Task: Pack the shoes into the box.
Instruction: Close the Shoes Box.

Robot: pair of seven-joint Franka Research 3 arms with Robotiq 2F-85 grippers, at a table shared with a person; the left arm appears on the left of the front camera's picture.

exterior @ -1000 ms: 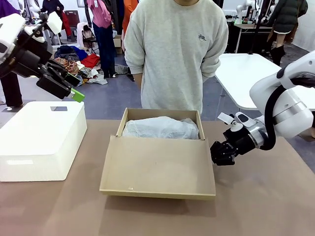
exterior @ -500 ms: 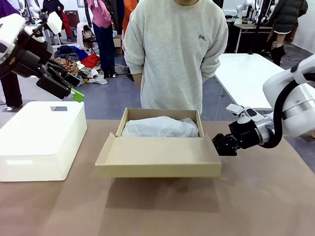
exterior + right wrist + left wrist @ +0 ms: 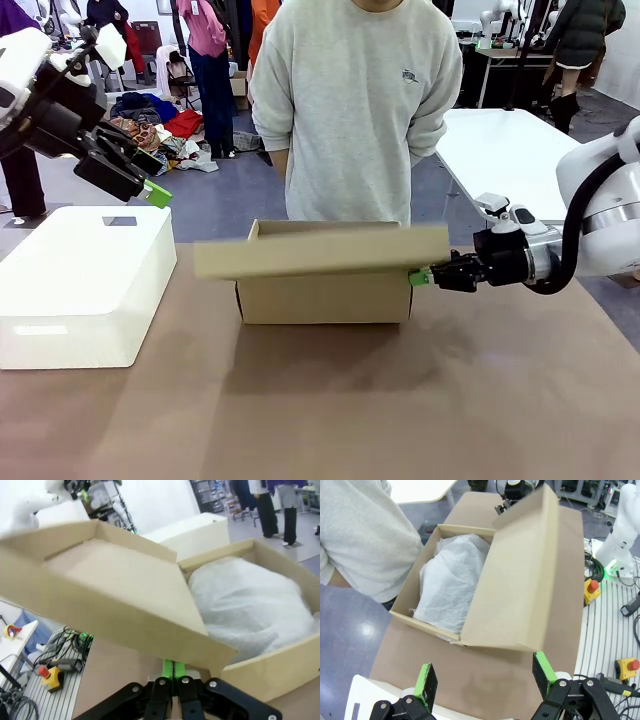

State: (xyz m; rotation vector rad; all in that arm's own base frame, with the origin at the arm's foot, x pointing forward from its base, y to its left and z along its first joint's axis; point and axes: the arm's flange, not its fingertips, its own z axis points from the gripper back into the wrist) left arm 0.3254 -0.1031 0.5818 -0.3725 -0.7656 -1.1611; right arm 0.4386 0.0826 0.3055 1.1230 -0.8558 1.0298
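Right hand (image 3: 420, 277): arm enters the front view from 3 o'clock, forearm near level, fingers pointing toward 9 o'clock. The two green pads are pressed flat together, nothing between them. The tip sits under the right end of the lid (image 3: 320, 250), touching or just below its edge; contact cannot be told for certain. In the right wrist view the closed right hand (image 3: 173, 668) lies directly beneath the lid's front lip (image 3: 115, 620).

Left hand (image 3: 150, 182): arm comes in from 10 o'clock, raised well above the desk (image 3: 320, 400), wrist angled down toward 4 o'clock. Fingers spread wide, holding nothing; in the left wrist view the green pads (image 3: 426, 680) stand far apart at the bottom edge, looking down on the box.

Box (image 3: 325, 297): brown cardboard, at the desk's centre toward 12 o'clock, directly before the person (image 3: 355, 110). Long axis runs 9 to 3 o'clock, parallel to the desk's far edge. The flap lid is hinged along the near long side and stands lifted, about level, overhanging the box at both ends. Interior still open to the left wrist view, where white tissue paper (image 3: 452, 585) fills the box (image 3: 415, 622).

White box (image 3: 85, 280): larger, at 9 o'clock on the desk, well apart from the cardboard box, beneath the left hand.

Shoes: hidden, presumably under the tissue; cannot tell.
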